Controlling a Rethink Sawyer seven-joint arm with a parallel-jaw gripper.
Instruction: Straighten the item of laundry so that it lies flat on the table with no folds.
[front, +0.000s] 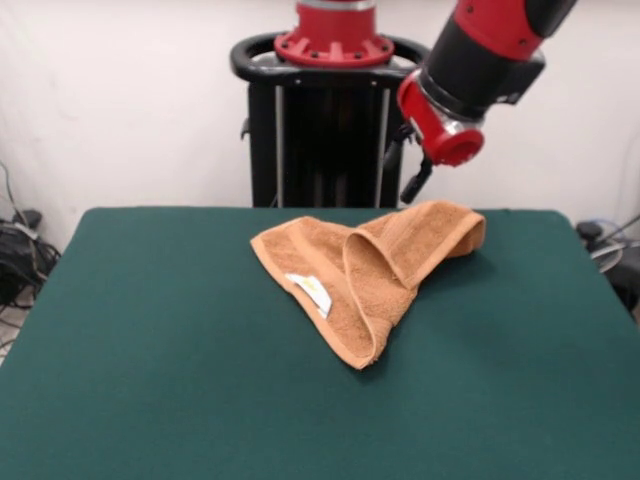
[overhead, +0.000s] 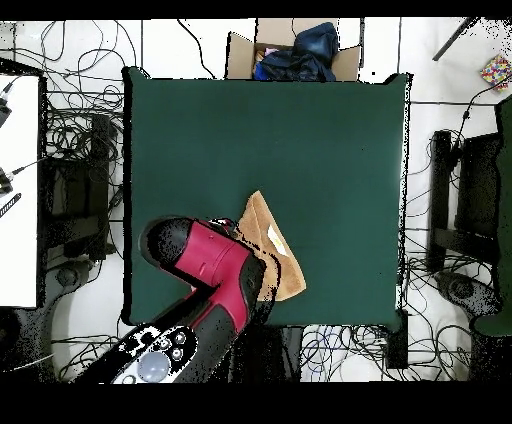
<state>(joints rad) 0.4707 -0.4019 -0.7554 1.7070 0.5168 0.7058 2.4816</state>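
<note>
The orange-tan towel (front: 365, 275) was seen lying on the green table (front: 150, 380), toward the far edge in the front view and right of centre. It was not flat: one side was folded over the rest, forming a thick rolled flap that ran up to the towel's far right corner, while the lower part tapered to a rounded point toward the camera. A flat woven band could be made out along the left edge, and a small white tag (front: 311, 291) was shown on the upper surface near that edge. In the overhead view the towel (overhead: 272, 255) was found near the table's bottom edge (overhead: 330, 318), partly covered by the red and black arm (overhead: 215, 262) that crossed above its left side. In the front view the arm (front: 470, 70) was held above the towel's far right corner, apparently clear of the cloth. The gripper itself could be made out in the front view, below the red wrist, and it was released.
</note>
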